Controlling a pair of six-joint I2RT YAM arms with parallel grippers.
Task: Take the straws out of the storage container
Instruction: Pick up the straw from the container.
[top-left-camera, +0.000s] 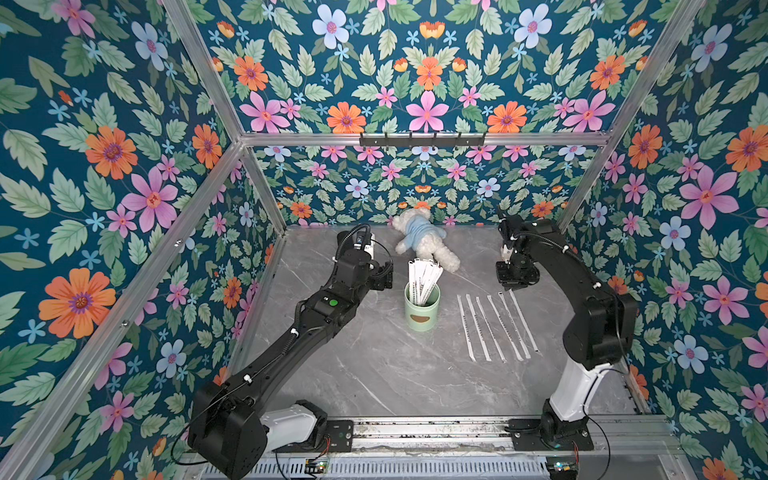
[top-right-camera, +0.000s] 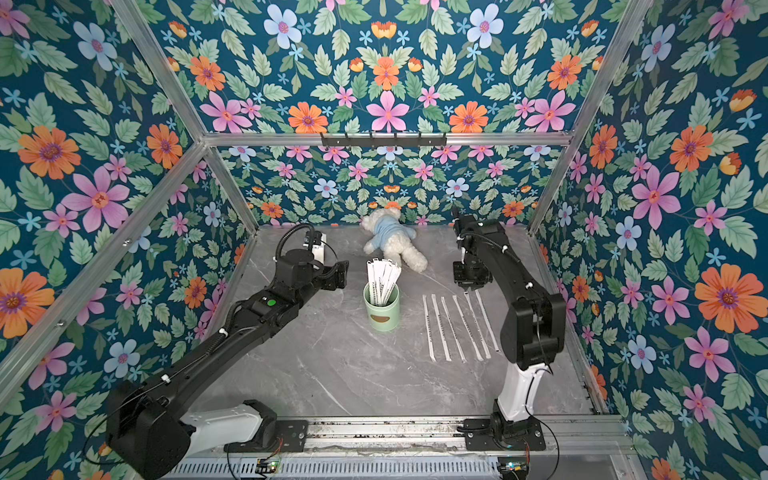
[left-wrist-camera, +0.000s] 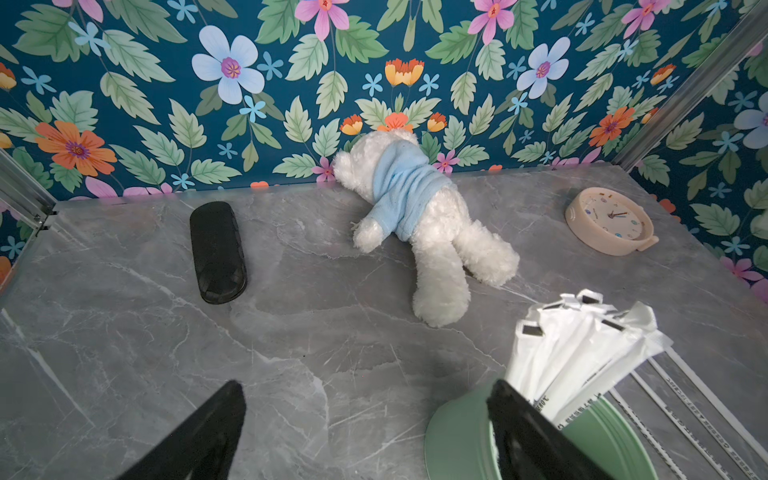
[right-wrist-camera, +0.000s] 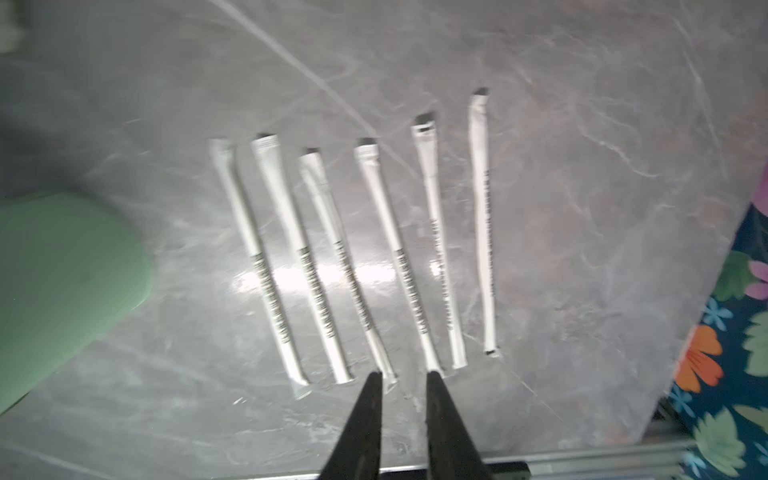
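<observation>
The storage container (top-left-camera: 422, 309) is a mint-green cup standing upright mid-table, with a bundle of white wrapped straws (top-left-camera: 422, 278) sticking out of its top. Several more straws (top-left-camera: 466, 327) lie side by side on the table to its right. My left gripper (top-left-camera: 384, 276) hovers just left of the cup with its jaws wide open. In the left wrist view one finger (left-wrist-camera: 523, 432) overlaps the cup's rim (left-wrist-camera: 457, 432) and nothing is between the fingers. My right gripper (right-wrist-camera: 403, 374) hangs above the far ends of the laid-out straws (right-wrist-camera: 307, 270), slightly open and holding nothing.
A white plush bear (top-left-camera: 424, 245) in a blue top lies at the back wall, behind the cup. The left wrist view also shows a black case (left-wrist-camera: 216, 251) at the back left and a round pinkish clock (left-wrist-camera: 609, 220) at the back right.
</observation>
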